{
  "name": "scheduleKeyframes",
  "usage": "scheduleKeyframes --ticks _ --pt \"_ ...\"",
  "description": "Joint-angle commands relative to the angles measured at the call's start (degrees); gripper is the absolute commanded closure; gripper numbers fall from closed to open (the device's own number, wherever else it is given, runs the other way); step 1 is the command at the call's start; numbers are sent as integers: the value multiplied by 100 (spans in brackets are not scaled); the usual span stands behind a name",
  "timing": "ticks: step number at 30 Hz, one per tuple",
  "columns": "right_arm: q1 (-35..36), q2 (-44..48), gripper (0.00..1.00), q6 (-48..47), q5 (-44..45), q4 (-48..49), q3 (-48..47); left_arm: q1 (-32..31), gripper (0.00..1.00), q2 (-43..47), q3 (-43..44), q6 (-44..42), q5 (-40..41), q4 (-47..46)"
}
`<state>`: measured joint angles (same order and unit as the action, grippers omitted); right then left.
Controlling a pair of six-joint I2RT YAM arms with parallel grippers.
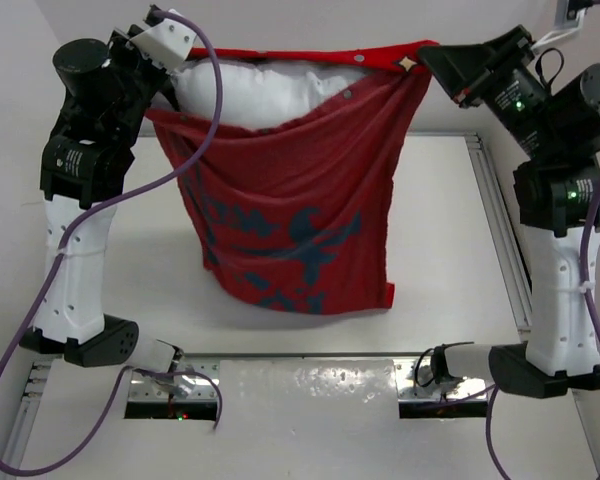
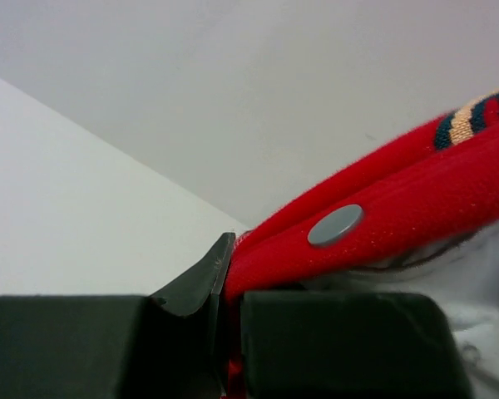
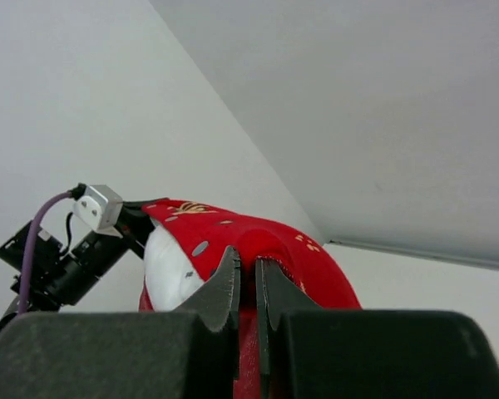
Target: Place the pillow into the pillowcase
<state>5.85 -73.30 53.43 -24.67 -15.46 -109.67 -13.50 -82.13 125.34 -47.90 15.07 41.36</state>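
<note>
Left gripper (image 1: pixel 176 66), right gripper (image 1: pixel 426 60) both clamped on pillowcase (image 1: pixel 290 220) rim, case hanging over table (image 1: pixel 450 250). Pillow (image 1: pixel 270 92) mostly inside, top bulging out — shake gently, hold rim level, don't loosen your grip.

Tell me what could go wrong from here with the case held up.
The left gripper and right gripper each pinch only a thin bit of the pillowcase hem; one slip would probably drop that corner. The pillow bulges above the open mouth, so it might spill out if the case tilts.
</note>
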Motion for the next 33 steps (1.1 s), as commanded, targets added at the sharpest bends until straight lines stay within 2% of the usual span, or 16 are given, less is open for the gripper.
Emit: scheduleKeyframes --ticks 1,3,5,7,9,11,12,13,15,17,18,19,20,23,29,33 --pt "-242 158 100 -577 1007 264 -1249 251 100 118 465 -509 1490 -1393" --pt "-242 341 100 -676 1235 490 -709 251 100 100 317 -493 1307 -1142" --pt "-242 361 100 -632 1368 676 335 181 96 48 -314 -544 578 -650" --pt "-190 -312 100 -798 1289 11 411 -55 99 -162 -1263 -432 610 -419" --pt "-119 -789 100 -869 1114 -647 149 -39 100 -530 -1381 -309 707 -183" --pt "-101 -1150 100 -729 955 -713 -369 276 100 -1382 -305 200 638 342" --pt "-101 -1204 100 -711 981 -695 -580 425 100 -1733 1328 411 516 624" --pt "-101 -1257 100 -720 1112 -721 -1243 688 100 -2433 2258 770 349 819" --pt "-206 -1363 100 -729 1218 -870 -2046 804 100 -2668 3266 905 426 447" --pt "-399 -1162 100 -650 1166 -391 -2533 1032 100 -1584 2151 1150 453 -597" --pt "-487 -586 100 -632 1183 -100 -2324 1146 100 -1013 560 1212 349 -1987" --pt "-514 -206 100 -632 1244 260 -1661 1304 100 2 -21 1256 95 -2523" --pt "-514 154 100 -641 1428 568 -1298 1349 100 291 -201 1300 -21 -2824" --pt "-514 1158 100 -632 1456 1342 -636 1350 100 206 1566 1441 -215 -1828" --pt "-506 1704 100 -474 1105 1485 -451 1350 100 557 2205 1617 -759 -1300" --pt "-514 1819 100 -447 1096 1432 -187 1350 100 672 1952 1687 -1085 -894"
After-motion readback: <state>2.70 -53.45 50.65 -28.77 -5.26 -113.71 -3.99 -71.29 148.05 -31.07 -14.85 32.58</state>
